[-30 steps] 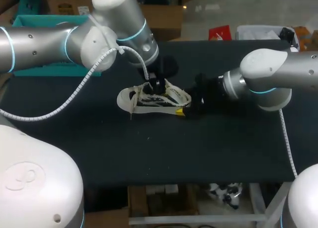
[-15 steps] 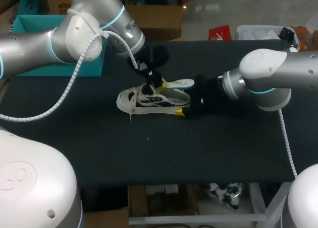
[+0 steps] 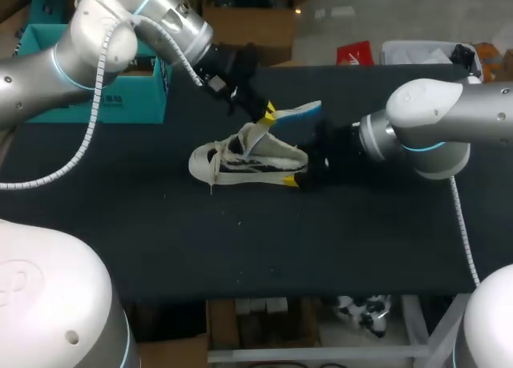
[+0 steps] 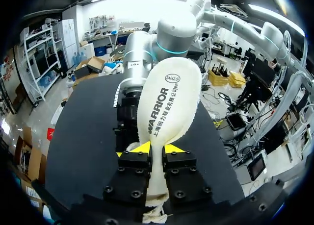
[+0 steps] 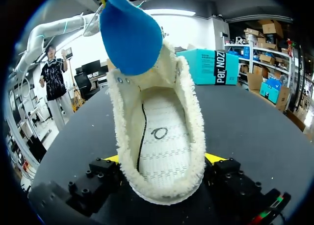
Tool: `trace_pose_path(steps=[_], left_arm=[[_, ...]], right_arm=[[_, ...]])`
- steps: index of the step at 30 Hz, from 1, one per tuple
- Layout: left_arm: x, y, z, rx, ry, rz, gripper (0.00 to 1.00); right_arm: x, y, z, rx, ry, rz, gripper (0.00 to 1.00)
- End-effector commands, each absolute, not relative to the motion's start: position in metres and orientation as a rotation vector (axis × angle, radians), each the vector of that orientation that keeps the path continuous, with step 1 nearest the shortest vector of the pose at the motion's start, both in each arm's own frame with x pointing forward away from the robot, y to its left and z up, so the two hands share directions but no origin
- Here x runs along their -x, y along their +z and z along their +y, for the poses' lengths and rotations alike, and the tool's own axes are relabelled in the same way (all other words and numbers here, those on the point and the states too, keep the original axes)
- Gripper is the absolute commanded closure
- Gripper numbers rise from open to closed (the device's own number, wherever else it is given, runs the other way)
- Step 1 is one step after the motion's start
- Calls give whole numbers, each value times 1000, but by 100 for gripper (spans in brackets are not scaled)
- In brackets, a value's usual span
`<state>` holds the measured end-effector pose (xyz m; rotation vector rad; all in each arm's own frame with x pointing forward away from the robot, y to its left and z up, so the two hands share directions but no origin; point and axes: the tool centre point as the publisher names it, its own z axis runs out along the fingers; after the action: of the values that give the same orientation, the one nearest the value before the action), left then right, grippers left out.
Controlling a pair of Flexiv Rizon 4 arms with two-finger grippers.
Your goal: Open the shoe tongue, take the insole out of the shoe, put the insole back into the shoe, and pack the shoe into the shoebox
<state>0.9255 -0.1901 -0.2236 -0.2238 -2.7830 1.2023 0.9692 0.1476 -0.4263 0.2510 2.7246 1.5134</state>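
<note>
Left gripper (image 3: 268,112) (image 4: 151,149) is pinched tight on the narrow middle of the insole (image 3: 297,110) (image 4: 169,100), yellow tips nearly together with only the insole's thickness between them. A second ago it was down inside the shoe (image 3: 244,161) (image 5: 159,137). Half a second ago the insole was half out. Now its front part is still in the shoe under the tongue, the heel half in the air above the shoe, blue underside (image 5: 131,36) showing in the right wrist view. Shoe opening is bare, stitched footbed visible.

Right gripper (image 3: 299,177) (image 5: 162,160) hasn't budged: fingers spread wide, one on each side of the heel, pinning the shoe to the table (image 3: 361,240).

Shoe is in the same spot, upright mid-table with the toe toward my left.

Read: take-out step is still under way. Reinsert is next, then pack. Teal box (image 3: 128,103) (image 5: 211,65) at the far left of the table is probably the shoebox.
</note>
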Motion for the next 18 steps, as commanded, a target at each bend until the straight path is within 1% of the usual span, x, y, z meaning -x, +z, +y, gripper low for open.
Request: trace_pose_path(steps=[1, 11, 18], left_arm=[[-924, -210, -189, 276, 1265, -2708, 100], [-910, -172, -184, 448, 1401, -2497, 100], [-899, -161, -163, 484, 1449, -2444, 100]], right_arm=[[-962, -418, 137, -276, 1474, 2731, 0], [-956, -384, 108, -349, 1273, 2828, 0], [-962, -345, 113, -303, 1034, 2947, 0]])
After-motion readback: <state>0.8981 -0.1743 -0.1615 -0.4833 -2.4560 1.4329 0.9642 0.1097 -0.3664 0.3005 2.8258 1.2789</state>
